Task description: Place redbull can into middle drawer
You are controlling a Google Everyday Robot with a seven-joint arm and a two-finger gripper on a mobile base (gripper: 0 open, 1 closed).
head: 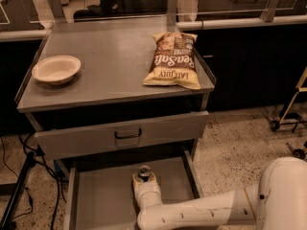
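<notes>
Grip on the redbull can (143, 171) inside the middle drawer (103, 202)

Nearest the camera, the white arm (206, 212) comes in from the lower right and bends up into the open drawer. Its gripper (145, 181) sits over the drawer's flat grey floor, right of centre and toward the back. The jaws stand on either side of the can and appear to be clamped on it, though their inner faces are hidden by the can's body. The can stands upright between them, with only its silver top and a little of its side showing above the white housing. Whether its base touches the floor cannot be told.

Just above and behind, the upper drawer (86, 139) is pulled partly out, its front panel carrying a dark bar handle (127, 134). Farther back, the grey cabinet top (110, 47) holds a pale bowl (56, 69) on the left and a chip bag (173, 60) lying flat at the right edge, the two well apart.
</notes>
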